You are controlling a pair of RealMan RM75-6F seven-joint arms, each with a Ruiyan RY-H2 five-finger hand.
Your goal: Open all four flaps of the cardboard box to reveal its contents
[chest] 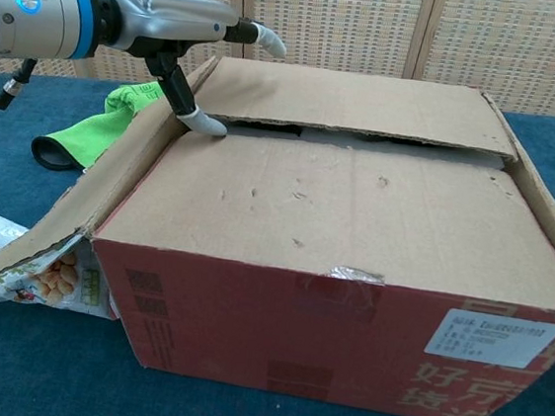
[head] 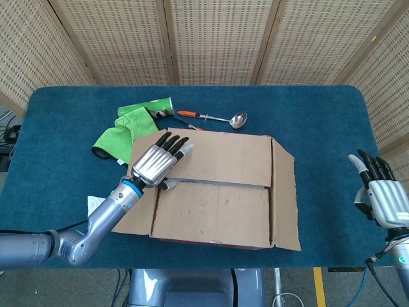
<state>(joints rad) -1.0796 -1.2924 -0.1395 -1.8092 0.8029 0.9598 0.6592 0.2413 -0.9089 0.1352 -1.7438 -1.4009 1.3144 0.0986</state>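
Observation:
The cardboard box (head: 217, 211) (chest: 347, 305) stands mid-table. Its far flap (head: 223, 157) (chest: 368, 98) and near flap (head: 211, 214) (chest: 347, 210) lie flat over the top, with a dark gap (chest: 364, 136) along the seam between them. The left side flap (head: 134, 217) (chest: 80, 197) and the right side flap (head: 284, 198) (chest: 545, 211) splay outward. My left hand (head: 156, 163) (chest: 168, 23) hovers over the far flap's left end with fingers stretched out. Its thumb tip (chest: 205, 121) dips into the seam. My right hand (head: 383, 198) stays open off to the right, away from the box.
Behind the box on the blue table (head: 307, 109) lie a green cloth (head: 118, 137) (chest: 98, 125), a green can (head: 150, 107) and a metal ladle (head: 220, 118). A snack bag (chest: 13, 270) sticks out under the left side flap. Folding screens stand behind.

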